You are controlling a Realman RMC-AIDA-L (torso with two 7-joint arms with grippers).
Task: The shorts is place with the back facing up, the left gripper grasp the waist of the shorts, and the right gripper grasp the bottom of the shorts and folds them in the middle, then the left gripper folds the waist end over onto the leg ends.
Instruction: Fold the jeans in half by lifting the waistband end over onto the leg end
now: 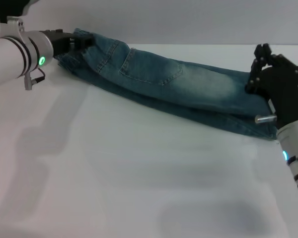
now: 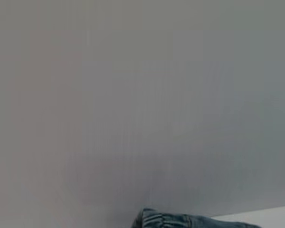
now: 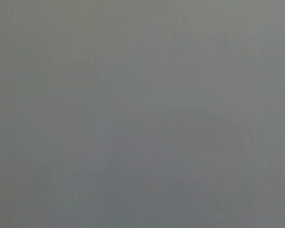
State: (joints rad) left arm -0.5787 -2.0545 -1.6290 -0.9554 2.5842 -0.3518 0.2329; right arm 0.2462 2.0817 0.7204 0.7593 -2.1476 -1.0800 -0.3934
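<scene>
The blue denim shorts (image 1: 169,79) lie folded lengthwise into one long strip, one back pocket (image 1: 151,67) facing up, running from the far left toward the right edge. My left gripper (image 1: 78,40), on the wrist with the green light, is at the far left and shut on the ruffled waist (image 1: 84,35). A bit of that waist (image 2: 180,222) shows in the left wrist view. My right gripper (image 1: 262,55), with the blue light, stands over the leg ends (image 1: 256,130) at the right and hides part of the hems. The right wrist view shows only grey.
The white table (image 1: 139,178) stretches wide in front of the shorts, with arm shadows across it. A plain grey wall rises behind the table's far edge.
</scene>
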